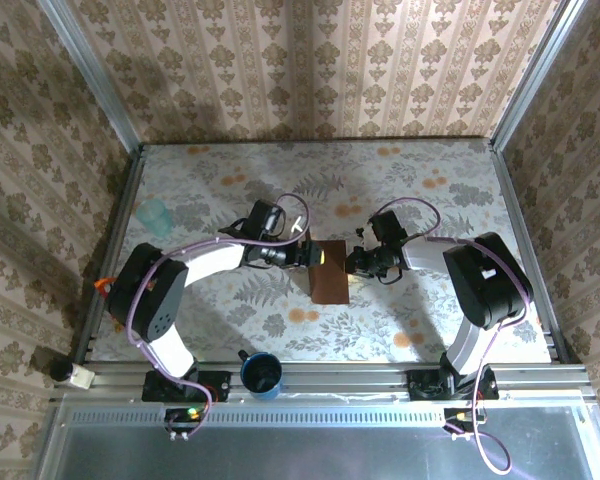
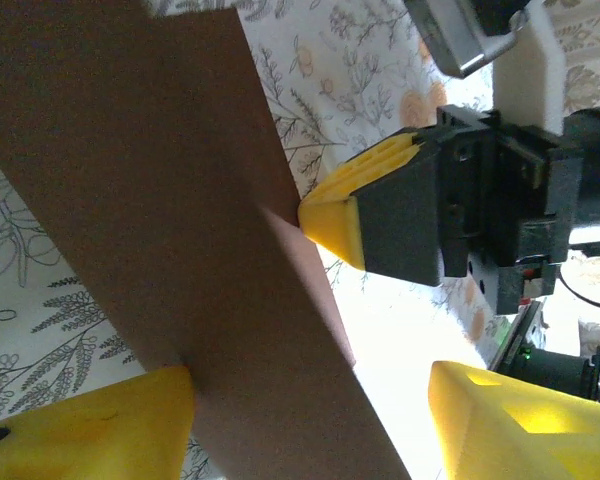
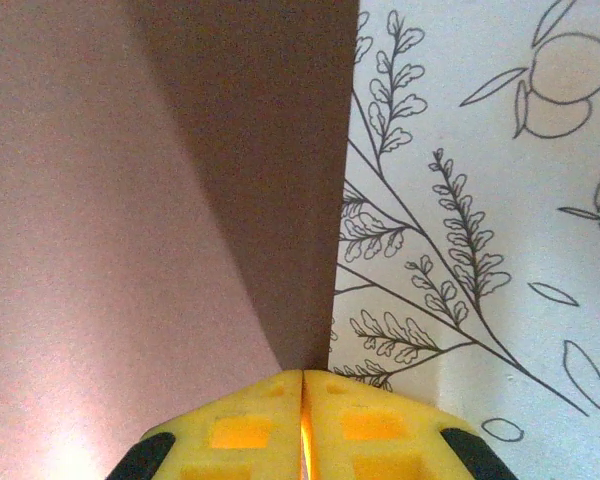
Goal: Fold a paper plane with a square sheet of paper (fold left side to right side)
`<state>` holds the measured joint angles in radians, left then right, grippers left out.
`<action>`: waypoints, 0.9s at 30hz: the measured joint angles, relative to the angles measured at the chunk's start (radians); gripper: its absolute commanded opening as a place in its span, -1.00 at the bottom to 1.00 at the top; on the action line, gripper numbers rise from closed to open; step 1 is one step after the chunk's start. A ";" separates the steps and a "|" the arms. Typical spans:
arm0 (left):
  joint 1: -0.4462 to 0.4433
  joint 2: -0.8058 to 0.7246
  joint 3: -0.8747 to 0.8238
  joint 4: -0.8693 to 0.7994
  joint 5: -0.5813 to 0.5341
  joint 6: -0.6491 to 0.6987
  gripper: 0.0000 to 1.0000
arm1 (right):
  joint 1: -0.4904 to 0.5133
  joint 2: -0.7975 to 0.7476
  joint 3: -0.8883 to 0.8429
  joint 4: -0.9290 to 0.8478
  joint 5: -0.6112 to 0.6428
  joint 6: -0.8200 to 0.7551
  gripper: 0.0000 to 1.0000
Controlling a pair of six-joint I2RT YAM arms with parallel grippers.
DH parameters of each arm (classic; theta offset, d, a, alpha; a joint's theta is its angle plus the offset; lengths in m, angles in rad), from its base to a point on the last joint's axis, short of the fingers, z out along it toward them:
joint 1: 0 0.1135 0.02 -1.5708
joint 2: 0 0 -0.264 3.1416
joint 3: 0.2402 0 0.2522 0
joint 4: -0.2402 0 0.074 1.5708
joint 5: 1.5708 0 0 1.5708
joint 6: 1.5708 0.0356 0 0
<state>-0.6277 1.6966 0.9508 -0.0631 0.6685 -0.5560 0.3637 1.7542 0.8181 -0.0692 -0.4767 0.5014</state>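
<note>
Left jaws apart, right jaws clamping paper sheet (image 1: 330, 275); blue cup (image 1: 246, 378) contents unclear.

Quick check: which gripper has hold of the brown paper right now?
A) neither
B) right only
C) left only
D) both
B: the right gripper has its jaws shut on the edge of the square sheet of paper, while the left gripper has its jaws wide apart and is not clamping the sheet.

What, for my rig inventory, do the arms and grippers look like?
The left arm and right arm have white links, black joint housings and a purple cable each. The left gripper and right gripper have black bodies and yellow wedge-shaped fingers with square recesses.
</note>
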 measured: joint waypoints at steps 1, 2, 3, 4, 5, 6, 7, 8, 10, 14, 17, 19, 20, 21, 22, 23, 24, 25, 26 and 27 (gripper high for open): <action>-0.004 0.005 0.001 0.000 0.000 0.000 0.30 | 0.000 0.000 0.000 0.000 0.001 0.000 -0.76; -0.007 0.006 0.001 0.000 0.000 0.000 0.30 | 0.001 0.000 0.000 0.000 0.002 0.000 -0.76; -0.010 0.007 0.001 0.000 0.000 0.000 0.32 | 0.001 0.000 0.000 0.000 0.002 0.000 -0.75; -0.014 0.008 0.002 0.002 0.000 0.000 0.33 | 0.001 0.000 0.000 0.000 0.002 0.000 -0.75; -0.014 0.008 0.004 0.003 0.001 0.000 0.34 | 0.001 0.000 0.000 0.000 0.002 0.000 -0.76; -0.018 0.008 0.006 0.004 0.003 0.000 0.36 | 0.001 0.000 0.000 0.000 0.002 0.000 -0.75; -0.020 0.010 0.008 0.008 0.006 0.000 0.40 | 0.001 0.000 0.000 0.000 0.002 0.000 -0.75; -0.021 0.012 0.010 0.011 0.009 0.000 0.42 | 0.001 0.000 0.000 0.000 0.002 0.000 -0.75; -0.025 0.024 0.020 0.015 0.015 0.000 0.47 | 0.001 0.000 0.000 0.000 0.002 0.000 -0.75; -0.033 0.049 0.029 0.032 0.019 -0.001 0.57 | 0.001 0.000 0.000 0.001 0.002 0.000 -0.75; -0.035 0.073 0.040 0.043 0.024 0.000 0.57 | 0.001 0.000 0.000 0.002 0.002 0.000 -0.75; -0.038 0.086 0.043 0.049 0.023 0.000 0.53 | 0.001 0.000 -0.002 0.006 0.002 0.000 -0.75; -0.039 0.091 0.045 0.050 0.023 0.000 0.48 | 0.001 0.000 -0.003 0.007 0.002 0.000 -0.75; -0.039 0.094 0.045 0.050 0.023 0.000 0.41 | 0.001 -0.001 -0.006 0.011 0.002 0.000 -0.74; -0.039 0.096 0.045 0.050 0.023 0.001 0.33 | 0.001 -0.003 -0.008 0.015 0.001 0.000 -0.74; -0.039 0.098 0.046 0.050 0.023 0.003 0.23 | 0.001 -0.005 -0.011 0.019 0.001 0.000 -0.75; -0.039 0.100 0.046 0.049 0.023 0.004 0.11 | 0.001 -0.007 -0.014 0.023 0.001 0.000 -0.75; -0.039 0.101 0.046 0.049 0.023 0.006 0.02 | 0.001 -0.008 -0.017 0.027 0.002 0.001 -0.75; -0.039 0.104 0.047 0.048 0.021 0.006 -0.13 | 0.001 -0.009 -0.018 0.030 0.001 0.001 -0.75; -0.039 0.106 0.047 0.048 0.018 0.010 -0.23 | 0.001 -0.011 -0.021 0.035 0.001 0.001 -0.75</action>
<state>-0.6670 1.8023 0.9977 -0.0154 0.6865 -0.5457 0.3649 1.7435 0.7967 -0.0341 -0.4755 0.5022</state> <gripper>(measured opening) 0.469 0.126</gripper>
